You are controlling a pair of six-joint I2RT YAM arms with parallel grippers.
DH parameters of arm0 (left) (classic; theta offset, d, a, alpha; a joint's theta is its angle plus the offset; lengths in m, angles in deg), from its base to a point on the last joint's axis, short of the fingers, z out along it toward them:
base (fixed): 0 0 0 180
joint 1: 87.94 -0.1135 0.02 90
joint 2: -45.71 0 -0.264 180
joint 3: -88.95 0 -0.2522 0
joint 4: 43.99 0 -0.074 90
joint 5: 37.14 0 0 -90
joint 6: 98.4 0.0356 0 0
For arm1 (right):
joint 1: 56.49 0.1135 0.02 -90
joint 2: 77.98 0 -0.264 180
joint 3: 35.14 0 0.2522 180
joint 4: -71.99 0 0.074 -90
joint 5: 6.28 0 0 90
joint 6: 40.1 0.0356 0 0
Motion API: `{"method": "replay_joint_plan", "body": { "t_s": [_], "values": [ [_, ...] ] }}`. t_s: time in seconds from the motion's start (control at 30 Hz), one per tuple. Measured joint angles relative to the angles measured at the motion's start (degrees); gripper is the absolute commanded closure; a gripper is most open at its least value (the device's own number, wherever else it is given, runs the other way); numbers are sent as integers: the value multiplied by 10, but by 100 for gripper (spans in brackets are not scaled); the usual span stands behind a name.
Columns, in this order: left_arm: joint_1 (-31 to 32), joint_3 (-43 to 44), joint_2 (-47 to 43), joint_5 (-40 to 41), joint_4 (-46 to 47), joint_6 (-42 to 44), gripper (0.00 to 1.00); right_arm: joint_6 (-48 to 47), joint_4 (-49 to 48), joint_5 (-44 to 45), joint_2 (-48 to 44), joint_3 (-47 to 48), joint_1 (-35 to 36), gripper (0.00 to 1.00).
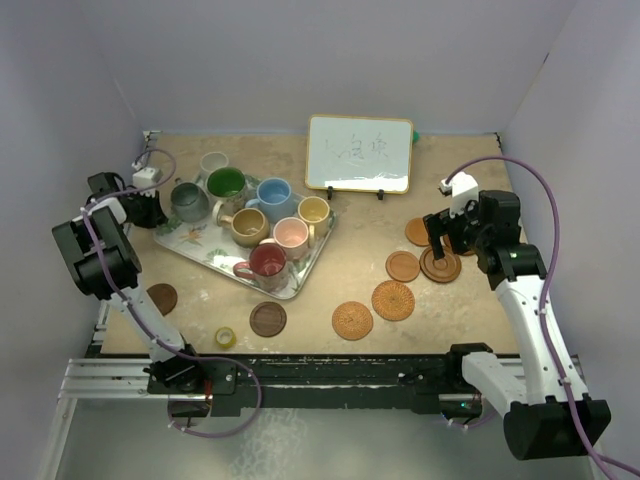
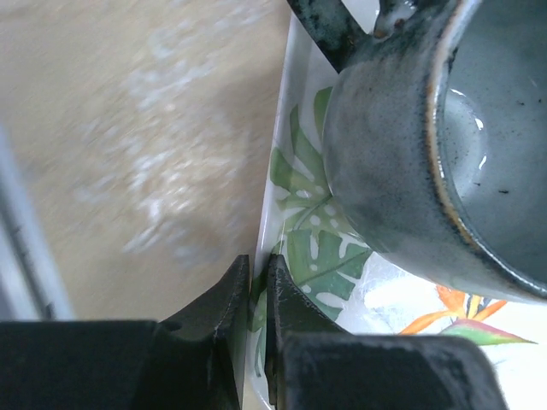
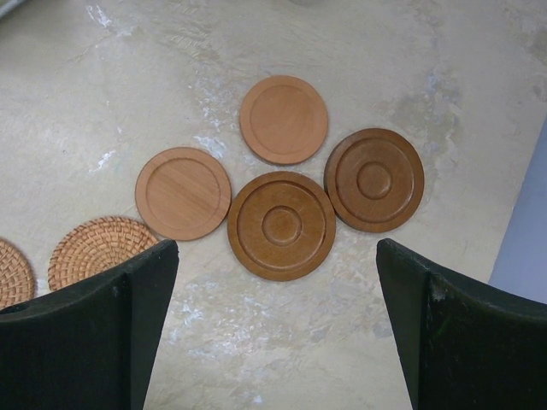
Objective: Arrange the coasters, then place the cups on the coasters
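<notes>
**Pinching the tray rim at left, hovering wide open over coasters at right**

Starting at far left of the overhead view: logging the left gripper (image 1: 150,210) clamped tight on the left rim of the leaf-patterned tray (image 1: 205,245), lifting nothing else. Confirming in the left wrist view: seeing both fingers (image 2: 291,342) squeezing that rim, with the grey mug (image 2: 385,145) sitting on the tray at upper right of the frame.

Moving right: counting the cups bunched on the tray, left of centre:
- white mug (image 1: 213,162) at the tray's top corner
- green-lined mug (image 1: 226,183)
- light blue mug (image 1: 273,195)
- tan mug (image 1: 247,226)
- yellow mug (image 1: 314,210)
- pink mug (image 1: 291,235)
- red mug (image 1: 267,260), lowest

Noting along the lower edge a dark coaster (image 1: 161,298), a yellow tape roll (image 1: 226,337), a brown coaster (image 1: 268,319) and two rattan coasters (image 1: 352,320) (image 1: 393,300). Spotting a whiteboard (image 1: 360,152) at upper centre.

Reaching the right side: finding four wooden coasters packed close, two smooth (image 3: 284,120) (image 3: 183,193) and two ringed (image 3: 281,225) (image 3: 373,179). Recording the right gripper (image 1: 447,240) hanging over that cluster, jaws spread wide, gripping nothing.
</notes>
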Motion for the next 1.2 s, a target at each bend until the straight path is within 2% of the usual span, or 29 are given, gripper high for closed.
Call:
{"method": "replay_joint_plan", "body": {
  "t_s": [0.37, 0.67, 0.8, 0.97, 1.2],
  "values": [
    [-90, -12, -7, 50, 37, -42, 97, -2, 0, 0, 6, 0, 2, 0],
    [-104, -65, -30, 63, 105, -64, 97, -2, 0, 0, 19, 0, 21, 0],
    [-104, -73, -32, 58, 112, -64, 97, -5, -4, -1, 50, 2, 83, 0],
    [-94, -92, -41, 64, 133, -62, 97, -10, -24, -31, 132, 39, 180, 0],
    [-88, -100, -47, 71, 139, -63, 97, -6, -138, -63, 247, 47, 302, 0]
  ]
}}
